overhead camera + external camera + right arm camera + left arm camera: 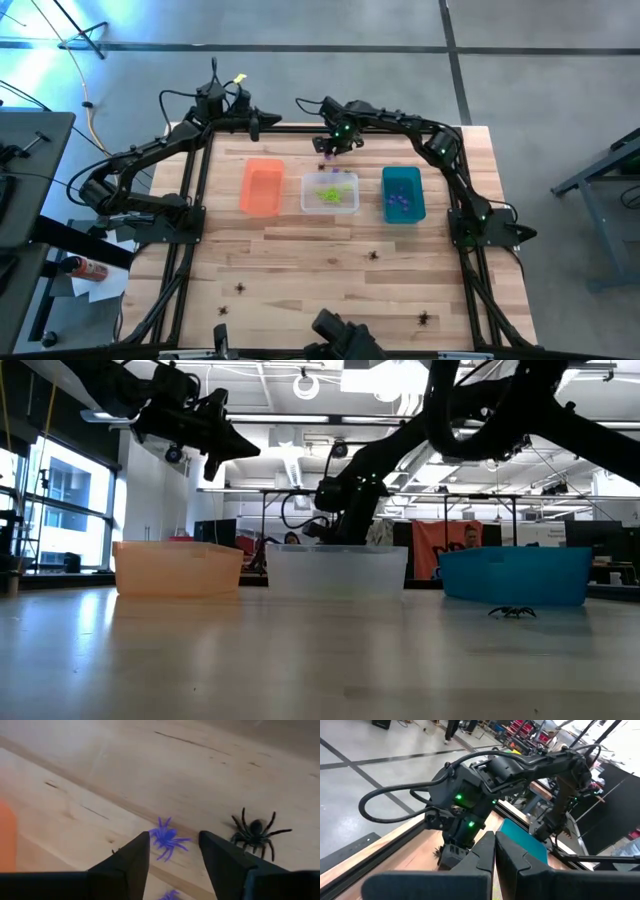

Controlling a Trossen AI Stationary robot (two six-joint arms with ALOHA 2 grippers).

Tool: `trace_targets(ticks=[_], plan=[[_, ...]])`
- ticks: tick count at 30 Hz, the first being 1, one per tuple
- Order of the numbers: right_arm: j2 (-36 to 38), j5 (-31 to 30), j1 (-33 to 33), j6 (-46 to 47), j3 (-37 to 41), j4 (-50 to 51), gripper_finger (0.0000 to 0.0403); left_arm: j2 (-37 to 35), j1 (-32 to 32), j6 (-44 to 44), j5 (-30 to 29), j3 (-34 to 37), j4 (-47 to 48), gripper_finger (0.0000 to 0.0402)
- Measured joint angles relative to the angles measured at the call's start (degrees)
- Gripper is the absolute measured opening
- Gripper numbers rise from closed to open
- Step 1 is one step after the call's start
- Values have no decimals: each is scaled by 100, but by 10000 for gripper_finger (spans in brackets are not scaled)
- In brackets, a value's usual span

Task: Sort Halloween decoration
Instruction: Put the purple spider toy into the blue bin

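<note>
- Right claw [172, 852] hung low over the far strip of the desk [210, 775], beyond the clear bin [330, 192], its fingers [127, 860] spread apart and holding nothing.
- Between my fingertips lay a purple spider [166, 837] flat on the wood, and I judged I had opened this wide so I could close on it next.
- Just past one finger sat a black spider [256, 832], close enough that a careless pinch might catch its legs too.
- Another scrap of purple [170, 895] showed beneath the claw; I could not tell what it was.
- My left claw [495, 855] was clenched on nothing, raised off to the side above the desk's far edge, behind the orange bin [262, 186], waiting out of the way.
- Green pieces [328, 192] filled the clear bin and purple pieces [401, 205] the teal bin [403, 193], so I judged each colour had its own bin.
- Several black spiders [376, 255] lay loose on the near side of the desk, well apart from my claw, not yet sorted.
- Pale planks with dark knots made up the desk; beyond it stretched a wide workshop with ceiling lights, benches and people far off.
</note>
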State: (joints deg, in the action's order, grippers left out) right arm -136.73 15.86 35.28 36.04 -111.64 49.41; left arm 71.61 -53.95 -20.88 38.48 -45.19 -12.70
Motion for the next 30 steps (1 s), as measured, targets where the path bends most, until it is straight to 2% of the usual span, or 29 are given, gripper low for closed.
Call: trace_targets(ticks=[5,13,18,25,30], plan=[[-2,-62,-14,-123,8,44,133,0,0,74,-2,0,145,1],[-19,-83,-89,-700,-63,67,9,0,-3,154,-5,0,163,1],[173,-116,-42,-1010,-73,212,2,0,-4,157,-9,0,161,1],[839,-236,139,-1478,-80,245,1,0,-9,153,-16,0,160,1],[1468,-295,179,-2151,-70,309,0,0,-11,153,-16,0,158,1]])
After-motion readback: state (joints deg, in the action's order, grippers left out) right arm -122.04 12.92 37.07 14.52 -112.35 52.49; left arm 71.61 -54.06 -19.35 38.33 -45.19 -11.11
